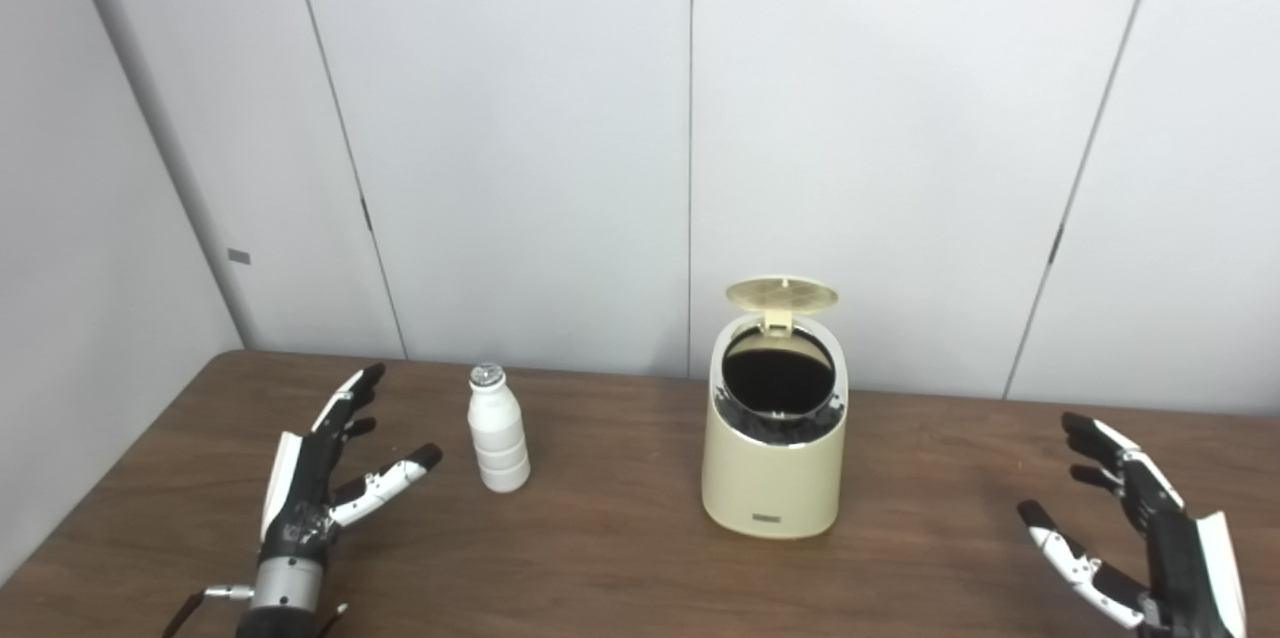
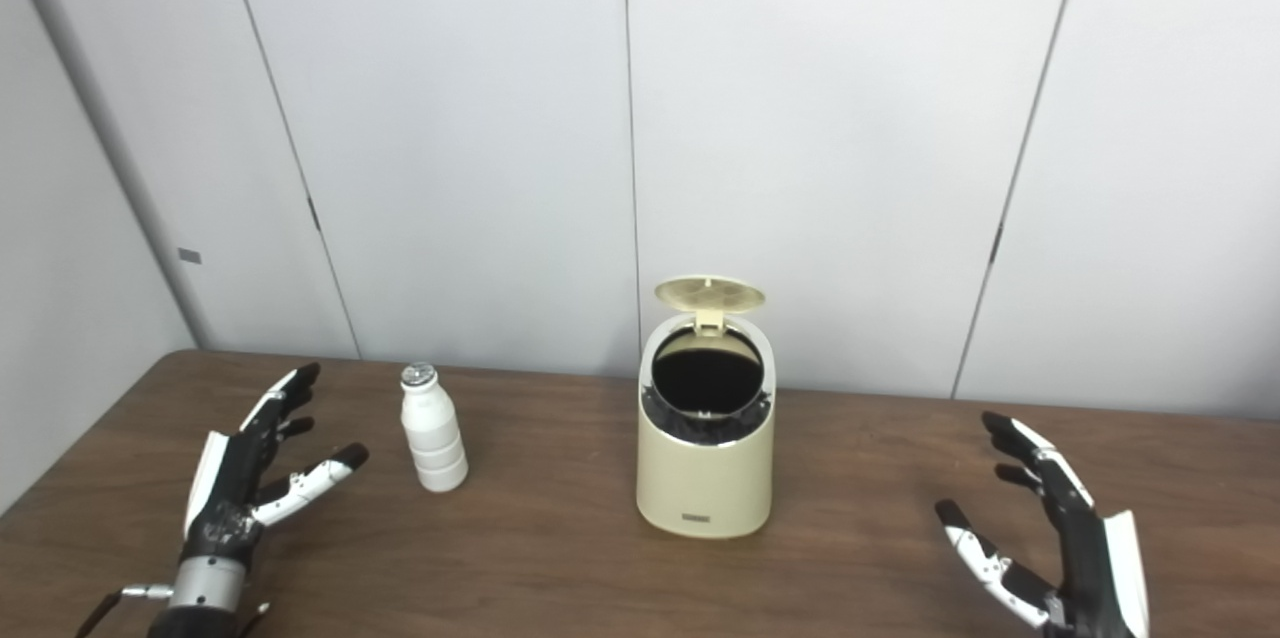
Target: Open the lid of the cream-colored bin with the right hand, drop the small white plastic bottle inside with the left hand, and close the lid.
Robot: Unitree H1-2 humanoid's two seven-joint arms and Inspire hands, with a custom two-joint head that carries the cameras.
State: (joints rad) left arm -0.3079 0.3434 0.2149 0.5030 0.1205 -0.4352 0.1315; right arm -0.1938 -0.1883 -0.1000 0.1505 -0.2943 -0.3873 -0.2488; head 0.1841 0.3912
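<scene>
The cream-colored bin (image 1: 775,463) stands upright in the middle of the brown table (image 1: 620,558). Its round lid (image 1: 781,295) is flipped up at the back, and the dark inside shows. A small white plastic bottle (image 1: 497,430) with a silver cap stands upright to the bin's left. My left hand (image 1: 325,473) is open just left of the bottle, a short gap away, fingers spread. My right hand (image 1: 1135,528) is open well to the right of the bin, holding nothing.
Grey wall panels rise behind the table's far edge. The table's left edge runs close beside my left arm.
</scene>
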